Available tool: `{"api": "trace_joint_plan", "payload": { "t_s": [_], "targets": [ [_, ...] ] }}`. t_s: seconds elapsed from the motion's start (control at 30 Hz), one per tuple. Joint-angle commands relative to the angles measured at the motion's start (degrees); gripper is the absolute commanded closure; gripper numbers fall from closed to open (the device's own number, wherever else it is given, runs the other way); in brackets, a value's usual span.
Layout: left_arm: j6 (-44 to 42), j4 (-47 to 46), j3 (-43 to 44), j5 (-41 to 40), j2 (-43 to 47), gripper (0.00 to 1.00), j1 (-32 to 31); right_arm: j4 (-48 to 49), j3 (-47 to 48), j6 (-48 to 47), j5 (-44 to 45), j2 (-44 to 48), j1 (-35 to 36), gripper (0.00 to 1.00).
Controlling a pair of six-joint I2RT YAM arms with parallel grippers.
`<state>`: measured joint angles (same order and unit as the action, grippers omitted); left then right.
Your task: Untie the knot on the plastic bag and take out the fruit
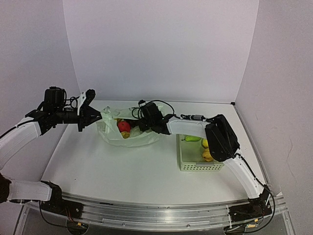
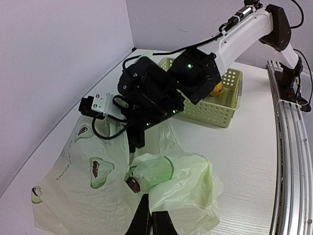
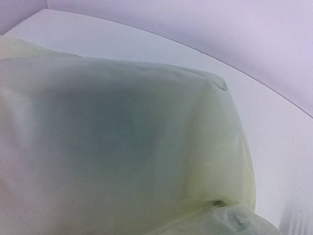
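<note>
The pale green plastic bag (image 1: 142,138) lies open at the back middle of the table; no knot shows. A red apple (image 1: 123,126) and a yellow fruit (image 1: 126,134) sit in its mouth. My left gripper (image 1: 94,115) is shut on the bag's left rim and holds it up; in the left wrist view the left gripper (image 2: 151,203) pinches a fold of the bag (image 2: 73,186). My right gripper (image 1: 139,126) reaches into the bag from the right, and its fingers (image 2: 138,134) dip into the plastic. The right wrist view shows mostly the bag's film (image 3: 122,147), so its jaws are hidden.
A pale green lattice basket (image 1: 186,164) stands right of the bag, under my right arm, holding a green pepper (image 1: 192,138) and yellow fruits (image 1: 207,152). It also shows in the left wrist view (image 2: 215,110). White walls close the back and sides.
</note>
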<state>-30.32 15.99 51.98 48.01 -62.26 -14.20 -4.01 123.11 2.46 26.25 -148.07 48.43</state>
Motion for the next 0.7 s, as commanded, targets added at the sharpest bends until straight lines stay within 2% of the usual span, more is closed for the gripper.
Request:
{"api": "trace_joint_plan", "payload": {
  "t_s": [0.0, 0.3, 0.4, 0.5, 0.67],
  "targets": [
    [-4.68, -1.77, -2.37, 0.21, -0.99, 1.00, 0.16, -3.75, -0.45, 4.01, 1.74, 1.58, -2.95, 0.34],
    [-7.82, -3.93, -4.95, 1.34, -2.03, 1.00, 0.21, -8.51, 6.98, 11.38, -3.43, -4.14, -5.81, 0.31],
    [-8.72, -4.28, -5.59, 1.68, -1.99, 1.00, 0.20, -11.56, 10.77, 13.06, -1.51, -6.65, -6.17, 0.31],
    [-9.07, -4.35, -5.84, 1.67, -1.74, 1.00, 0.20, -19.39, 16.94, 15.60, 2.09, -10.09, -6.26, 0.29],
    [-8.79, -4.15, -5.70, 1.70, -1.76, 1.00, 0.20, -25.11, 14.97, 20.51, 5.31, -8.78, -6.21, 0.23]
  ]
}}
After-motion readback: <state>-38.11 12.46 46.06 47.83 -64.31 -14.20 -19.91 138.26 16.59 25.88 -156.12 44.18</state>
